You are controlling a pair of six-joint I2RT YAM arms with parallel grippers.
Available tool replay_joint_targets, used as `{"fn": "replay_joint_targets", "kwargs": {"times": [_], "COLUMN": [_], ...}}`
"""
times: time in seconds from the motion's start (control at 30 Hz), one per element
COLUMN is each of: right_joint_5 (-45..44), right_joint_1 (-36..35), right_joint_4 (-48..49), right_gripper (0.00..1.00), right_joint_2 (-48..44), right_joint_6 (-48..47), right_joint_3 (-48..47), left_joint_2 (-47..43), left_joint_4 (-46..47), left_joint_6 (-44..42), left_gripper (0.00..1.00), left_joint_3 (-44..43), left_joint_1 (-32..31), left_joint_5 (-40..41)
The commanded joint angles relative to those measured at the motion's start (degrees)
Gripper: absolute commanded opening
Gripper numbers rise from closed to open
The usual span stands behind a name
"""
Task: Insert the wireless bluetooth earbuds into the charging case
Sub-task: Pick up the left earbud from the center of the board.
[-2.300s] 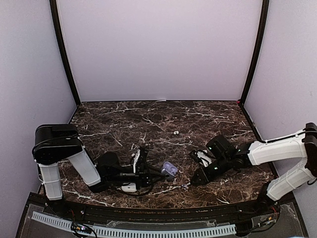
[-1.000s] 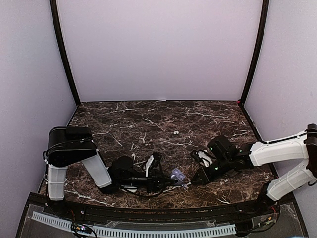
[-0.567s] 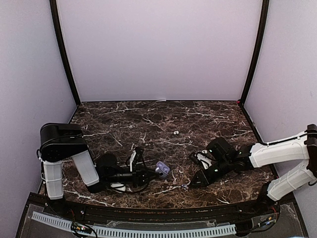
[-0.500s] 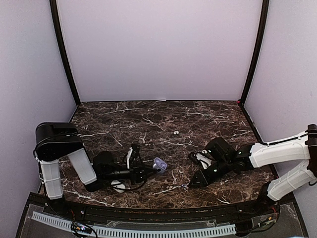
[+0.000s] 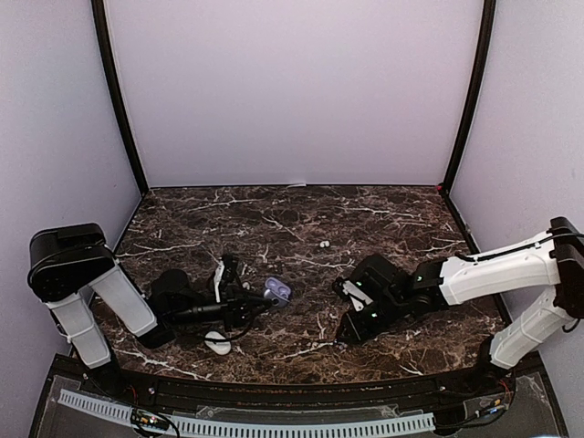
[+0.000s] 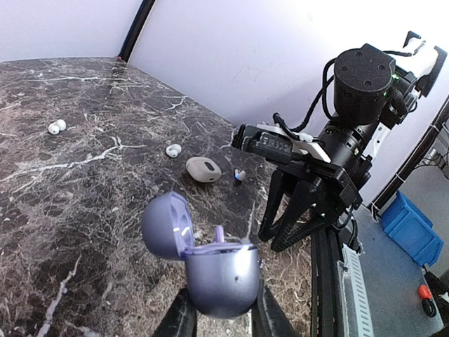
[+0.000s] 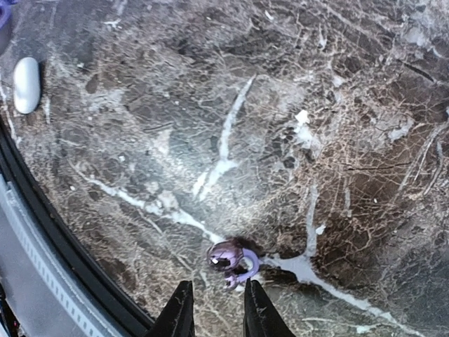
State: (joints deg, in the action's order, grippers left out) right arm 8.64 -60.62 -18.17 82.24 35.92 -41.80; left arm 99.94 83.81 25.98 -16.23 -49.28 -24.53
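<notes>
**Case pulls back as the pick-up nears.** On the dark marble table [image 5: 383, 219], the gap between my two arms has just widened. A second ago my left arm had pushed the open charging case [image 6: 221, 277] close beside the lavender earbud [image 7: 235, 261] near the front edge. It has since drawn back to the left, taking the case along. My right arm [image 5: 493, 274] has meanwhile slid a little leftward, low over the stone. I judge that the bud can no longer simply be nudged in where it lies. It will have to be lifted and carried across to the case.

My left gripper [image 6: 223, 309] is clamped on the lower shell of the case. The lid [image 6: 166, 228] is flipped open and leans left in the left wrist view. The case is glossy lavender and rounded like a pebble. I cannot tell from here whether its wells are filled. A closed white case [image 5: 217, 343] lies near the front edge beside my left forearm, with nothing touching it.

My right gripper [image 7: 216, 295] hangs just over the table, its fingers slightly parted and gripping nothing. The lavender earbud lies on the marble just ahead of the tips, small and shiny, not yet between them. Two white earbuds [image 5: 323, 245] sit together farther back, well apart from both grippers. A single white bud [image 6: 173, 150] lies alone just behind my left gripper.
</notes>
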Motion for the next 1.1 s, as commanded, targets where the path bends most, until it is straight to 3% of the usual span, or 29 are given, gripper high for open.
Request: {"fn": "replay_joint_targets", "kwargs": {"times": [0.0, 0.77, 1.07], "right_joint_5": [-2.56, -8.25, -10.71], "right_joint_1": [-1.01, -5.62, -6.17], "right_joint_4": [-1.26, -9.04, -11.29], "right_gripper": [0.24, 0.27, 0.21], "right_joint_2": [2.83, 13.11, 14.61], "right_joint_6": [-0.01, -0.89, -1.75], "right_joint_3": [-2.89, -11.48, -13.85], "left_joint_2": [-3.21, -6.77, -7.81], "left_joint_4": [-0.12, -4.01, -5.15], "left_joint_6": [-1.51, -4.31, -5.12], "left_gripper": [0.13, 0.14, 0.14], "left_joint_3": [1.85, 3.77, 4.25], "left_joint_1": [0.53, 1.55, 1.64], "left_joint_5": [-0.19, 0.28, 0.67]}}
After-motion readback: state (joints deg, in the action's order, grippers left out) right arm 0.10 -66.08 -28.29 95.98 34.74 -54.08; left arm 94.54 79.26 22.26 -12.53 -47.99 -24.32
